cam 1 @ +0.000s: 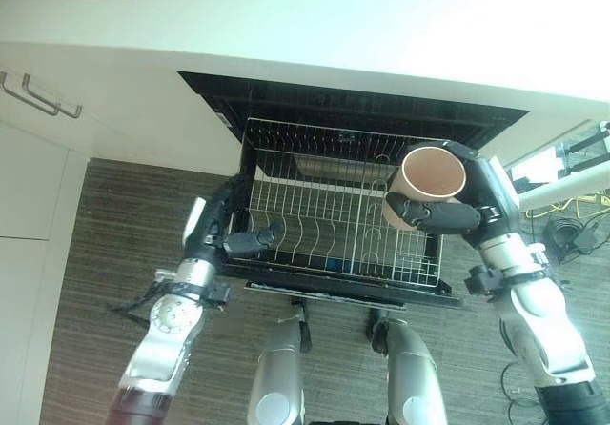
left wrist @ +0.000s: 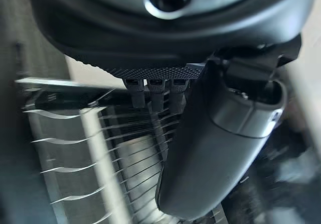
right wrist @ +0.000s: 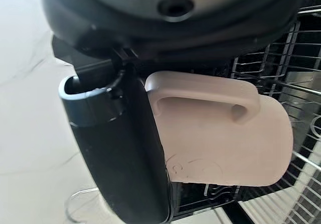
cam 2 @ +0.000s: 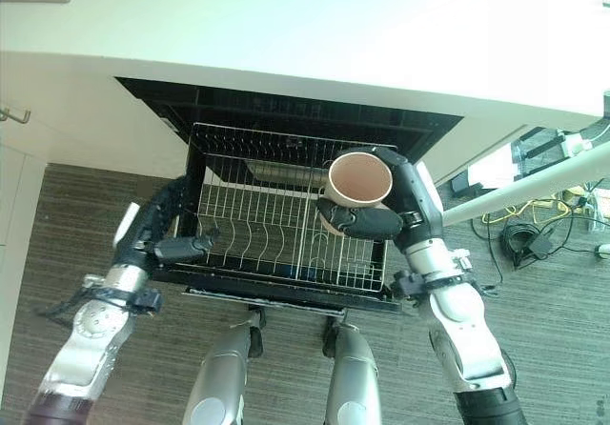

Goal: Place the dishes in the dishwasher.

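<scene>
Your right hand (cam 1: pixel 457 211) was wrapped tight round pink mug (cam 1: pixel 431 179), thumb across its side, open mouth facing up. You held mug above right edge of pulled-out wire rack (cam 1: pixel 324 206) of dishwasher (cam 1: pixel 286 96), under white worktop (cam 1: pixel 315 15). Your left hand (cam 1: pixel 233 234) was at rack's left edge, thumb over rim; could not tell fingers' grip.

1. I note a white countertop (cam 1: pixel 315 15) across the top of the frame.
2. White cabinet doors (cam 1: pixel 38 158) at left carry two metal bar handles (cam 1: pixel 43 96).
3. Grey striped flooring (cam 1: pixel 114 244) fills the lower frame.
4. At the right edge, a tangle of yellow and black cables (cam 1: pixel 572 225) lies on the floor beside a white slanted bar (cam 2: pixel 534 192).
</scene>
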You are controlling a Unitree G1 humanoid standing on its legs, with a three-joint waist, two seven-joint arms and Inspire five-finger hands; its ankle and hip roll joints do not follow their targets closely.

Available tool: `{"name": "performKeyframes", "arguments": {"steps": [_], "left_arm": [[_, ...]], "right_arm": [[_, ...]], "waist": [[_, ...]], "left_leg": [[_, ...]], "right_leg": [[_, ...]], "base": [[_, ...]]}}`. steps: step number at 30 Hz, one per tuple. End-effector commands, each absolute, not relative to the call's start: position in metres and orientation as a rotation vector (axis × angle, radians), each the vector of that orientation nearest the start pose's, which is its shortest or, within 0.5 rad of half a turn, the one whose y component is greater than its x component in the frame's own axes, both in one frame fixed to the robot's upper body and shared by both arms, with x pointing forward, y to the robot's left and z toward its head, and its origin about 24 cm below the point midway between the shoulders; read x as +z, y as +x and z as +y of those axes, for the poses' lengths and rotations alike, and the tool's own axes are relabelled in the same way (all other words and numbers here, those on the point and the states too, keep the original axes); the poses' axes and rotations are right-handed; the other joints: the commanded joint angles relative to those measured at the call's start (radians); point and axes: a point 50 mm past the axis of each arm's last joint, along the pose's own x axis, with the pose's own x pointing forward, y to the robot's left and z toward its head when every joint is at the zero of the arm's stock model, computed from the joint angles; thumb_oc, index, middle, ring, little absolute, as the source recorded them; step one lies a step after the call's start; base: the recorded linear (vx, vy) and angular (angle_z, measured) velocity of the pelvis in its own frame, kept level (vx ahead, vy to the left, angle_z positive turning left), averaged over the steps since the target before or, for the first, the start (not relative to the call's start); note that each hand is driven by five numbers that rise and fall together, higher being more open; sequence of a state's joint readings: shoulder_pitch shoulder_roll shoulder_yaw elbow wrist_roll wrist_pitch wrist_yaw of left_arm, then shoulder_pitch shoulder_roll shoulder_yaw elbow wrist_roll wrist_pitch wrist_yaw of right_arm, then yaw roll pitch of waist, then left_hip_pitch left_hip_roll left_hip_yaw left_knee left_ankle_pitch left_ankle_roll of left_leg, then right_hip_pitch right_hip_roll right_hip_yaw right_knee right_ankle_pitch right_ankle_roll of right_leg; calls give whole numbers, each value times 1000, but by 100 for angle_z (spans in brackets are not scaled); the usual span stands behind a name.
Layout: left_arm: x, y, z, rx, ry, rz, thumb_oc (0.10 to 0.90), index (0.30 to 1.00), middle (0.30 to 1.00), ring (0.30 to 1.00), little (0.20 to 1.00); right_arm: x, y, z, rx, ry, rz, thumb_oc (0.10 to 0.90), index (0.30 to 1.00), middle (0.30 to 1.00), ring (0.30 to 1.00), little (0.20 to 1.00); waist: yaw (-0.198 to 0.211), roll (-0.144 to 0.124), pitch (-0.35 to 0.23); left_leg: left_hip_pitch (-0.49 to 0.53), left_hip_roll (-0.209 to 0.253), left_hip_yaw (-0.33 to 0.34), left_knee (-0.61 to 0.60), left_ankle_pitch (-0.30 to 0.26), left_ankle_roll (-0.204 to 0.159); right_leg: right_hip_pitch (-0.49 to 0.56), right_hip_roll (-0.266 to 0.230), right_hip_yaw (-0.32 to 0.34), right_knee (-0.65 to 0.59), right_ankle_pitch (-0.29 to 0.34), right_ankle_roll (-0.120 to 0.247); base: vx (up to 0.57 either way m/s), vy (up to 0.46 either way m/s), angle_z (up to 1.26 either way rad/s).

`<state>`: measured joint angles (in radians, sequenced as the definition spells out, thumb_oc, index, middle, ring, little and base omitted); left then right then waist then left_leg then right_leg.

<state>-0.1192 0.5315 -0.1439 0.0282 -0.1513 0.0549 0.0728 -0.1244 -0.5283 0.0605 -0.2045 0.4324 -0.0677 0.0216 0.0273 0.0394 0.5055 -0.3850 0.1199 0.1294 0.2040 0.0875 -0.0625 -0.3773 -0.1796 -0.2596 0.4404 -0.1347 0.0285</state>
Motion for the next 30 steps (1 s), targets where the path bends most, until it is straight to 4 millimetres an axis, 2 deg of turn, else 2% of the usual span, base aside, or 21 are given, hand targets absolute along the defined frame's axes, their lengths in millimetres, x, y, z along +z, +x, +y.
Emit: {"name": "performKeyframes", "arguments": {"steps": [1, 4, 5, 8, 11, 13, 16, 21, 28, 30], "left_arm": [[89, 281, 219, -104, 598, -10, 800, 900, 900, 900, 900], [89, 281, 218, -105, 599, -10, 800, 900, 900, 900, 900], [72, 283, 226, -209, 838, 164, 800, 900, 900, 900, 900], [65, 285, 227, -390, 1097, 317, 800, 900, 900, 900, 900], [65, 281, 226, -571, 1217, 413, 800, 900, 900, 900, 900], [65, 278, 224, -672, 1240, 471, 800, 900, 900, 900, 900], [67, 276, 222, -732, 1236, 497, 800, 900, 900, 900, 900], [75, 276, 221, -776, 1224, 497, 800, 900, 900, 900, 900], [85, 284, 213, -828, 1206, 457, 800, 900, 900, 900, 900], [87, 286, 212, -830, 1205, 448, 800, 900, 900, 900, 900]], "right_arm": [[185, 264, -189, 245, -117, -589, 400, 300, 300, 300, 300], [186, 265, -190, 244, -117, -590, 400, 300, 300, 300, 300], [190, 270, -193, 251, -147, -575, 400, 300, 300, 300, 300], [189, 277, -200, 245, -159, -543, 400, 300, 300, 300, 300], [187, 283, -205, 222, -206, -507, 400, 300, 300, 300, 300], [182, 288, -211, 181, -239, -464, 400, 300, 300, 300, 300], [172, 297, -221, 118, -239, -395, 400, 300, 300, 300, 300], [152, 313, -230, 82, -173, -255, 400, 300, 300, 300, 300], [136, 342, -244, 33, -109, -73, 400, 300, 300, 300, 300], [136, 347, -243, 44, -76, -50, 400, 300, 300, 300, 300]], "waist": [[-20, -20, -87], [-18, -19, -86], [-33, -10, -88], [-41, -3, -86], [-42, -1, -85], [-44, 1, -86], [-42, 6, -86], [-25, 14, -89], [13, 31, -90], [20, 34, -87]], "left_leg": [[60, 31, -53, 96, -228, -18], [60, 31, -52, 96, -229, -18], [72, 37, -41, 96, -237, -20], [71, 40, -28, 96, -235, -20], [73, 43, -22, 96, -234, -23], [78, 47, -15, 96, -236, -24], [83, 49, -10, 96, -240, -25], [83, 44, -12, 96, -242, -25], [76, 33, -30, 96, -242, -26], [73, 30, -34, 96, -242, -26]], "right_leg": [[72, -17, 73, -140, 11, 109], [71, -17, 74, -140, 11, 109], [77, -17, 75, -140, 6, 116], [67, -18, 77, -140, 15, 120], [67, -21, 74, -140, 19, 123], [69, -23, 71, -140, 20, 124], [72, -26, 66, -140, 20, 125], [76, -35, 54, -140, 19, 125], [79, -44, 36, -140, 18, 120], [78, -46, 34, -140, 18, 119]], "base": [[0, 0, 0], [0, 12, 0], [-24, 47, -1], [-44, 23, -4], [-30, -3, -6], [0, 0, 0], [0, 0, 0], [0, 0, 0], [2, -11, 1], [0, -16, 9]]}}
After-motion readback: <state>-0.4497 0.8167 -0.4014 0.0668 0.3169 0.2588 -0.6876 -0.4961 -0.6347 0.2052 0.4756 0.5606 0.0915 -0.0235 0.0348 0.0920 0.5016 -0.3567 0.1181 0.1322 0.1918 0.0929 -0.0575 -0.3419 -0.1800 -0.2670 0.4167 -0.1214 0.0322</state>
